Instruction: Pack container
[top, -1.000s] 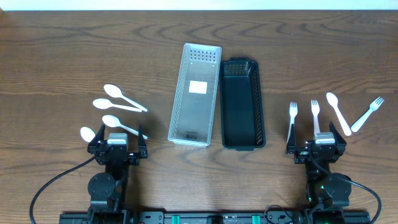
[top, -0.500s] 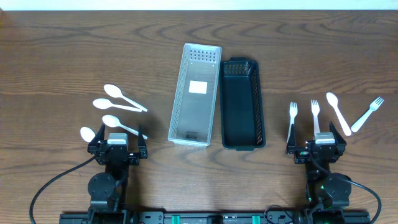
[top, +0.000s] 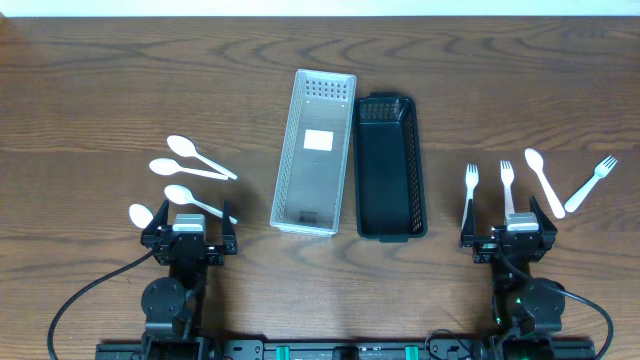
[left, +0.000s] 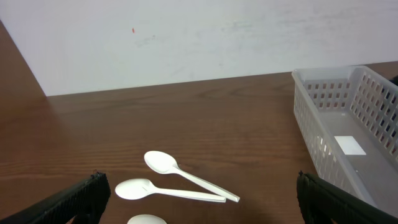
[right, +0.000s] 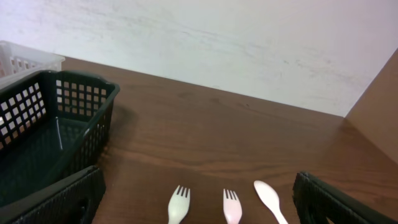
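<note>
A clear basket and a dark basket lie side by side at the table's middle; nothing but a white label shows in the clear one. Several white spoons lie left of them, above my left gripper, which is open and empty. White forks and a white spoon lie at the right, above my right gripper, also open and empty. The left wrist view shows spoons and the clear basket. The right wrist view shows two forks, a spoon and the dark basket.
A white wall runs behind the table's far edge. Black cables trail from both arm bases at the near edge.
</note>
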